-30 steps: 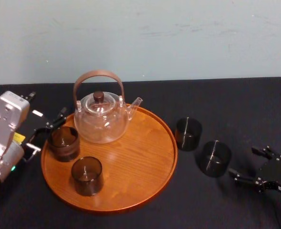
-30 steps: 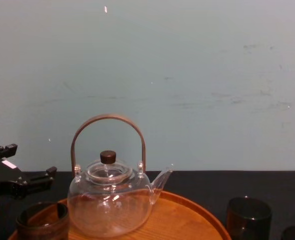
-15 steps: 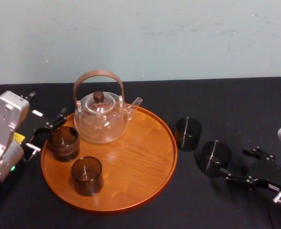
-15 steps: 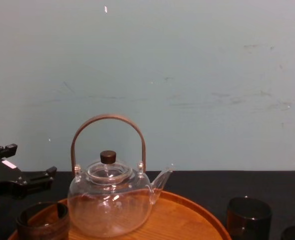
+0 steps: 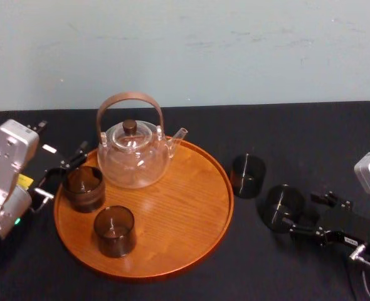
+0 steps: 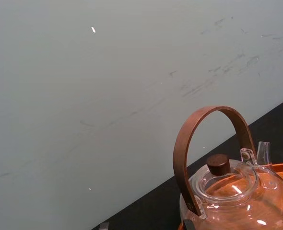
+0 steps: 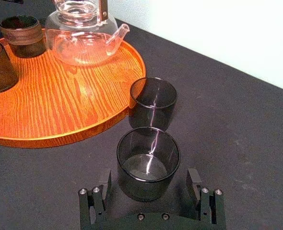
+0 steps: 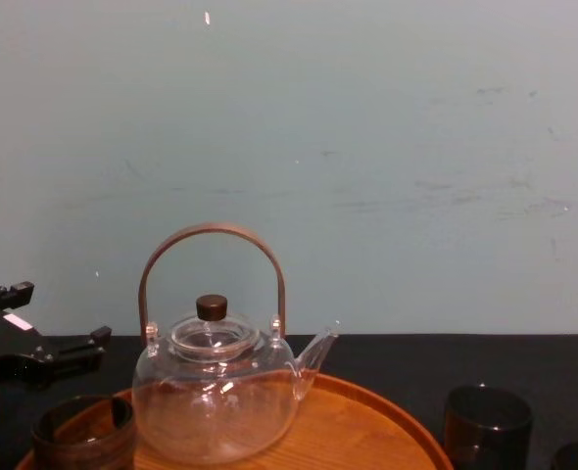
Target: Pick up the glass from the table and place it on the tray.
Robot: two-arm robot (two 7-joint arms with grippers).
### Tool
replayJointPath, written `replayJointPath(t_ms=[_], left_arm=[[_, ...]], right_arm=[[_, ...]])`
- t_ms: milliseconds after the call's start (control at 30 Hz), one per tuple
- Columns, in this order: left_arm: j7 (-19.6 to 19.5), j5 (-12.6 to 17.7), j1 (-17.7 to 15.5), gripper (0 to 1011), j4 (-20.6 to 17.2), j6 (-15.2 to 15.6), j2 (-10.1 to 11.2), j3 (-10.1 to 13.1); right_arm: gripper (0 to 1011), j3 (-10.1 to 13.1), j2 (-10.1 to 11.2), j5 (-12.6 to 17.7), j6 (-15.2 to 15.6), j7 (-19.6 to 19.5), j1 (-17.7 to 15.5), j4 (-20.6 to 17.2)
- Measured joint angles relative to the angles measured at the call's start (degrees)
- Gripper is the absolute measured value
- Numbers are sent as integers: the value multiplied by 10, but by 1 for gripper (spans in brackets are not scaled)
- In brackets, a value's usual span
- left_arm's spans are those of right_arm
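Target glass (image 7: 147,160): short, straight-walled tumbler in dark smoky see-through glass. It stands upright, mouth up, on the black table (image 7: 237,124), with a thin light streak down the inner wall.

Room around it:
- A second glass (image 7: 153,101) of the same kind stands just past the fingertips, in line with the target. It is near the target but apart, with a strip of cloth between them.
- The tray (image 7: 50,108) rim curves by just beside the second glass, off to one side of the jaw line. I see no contact.
- There is bare black cloth on the other side of the jaws and beyond both glasses.
- The tray has broad bare wood on the part nearest these jaws. The teapot (image 7: 81,40) stands at its far side.
- Two more dark glasses (image 5: 83,187) (image 5: 114,230) sit toward the tray's opposite edge.

Right gripper (image 7: 149,175): low over the table, jaws spread wide, gripping nothing. The target glass sits between the two fingers, roughly centred, with a sliver of cloth showing on each side. The fingertips reach about level with its near half, and the far wall pokes out beyond them.

Left gripper (image 5: 66,169): at the tray's opposite edge, jaws apart and holding nothing. One of the tray glasses stands beside and below its right finger.
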Motion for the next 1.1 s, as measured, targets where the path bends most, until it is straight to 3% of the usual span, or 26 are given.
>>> replayJointPath(t_ms=[1100], left_arm=[[0, 0, 0, 1001, 0, 0, 0, 0]], right_arm=[[1002, -46, -37, -8, 24, 16, 86, 68]])
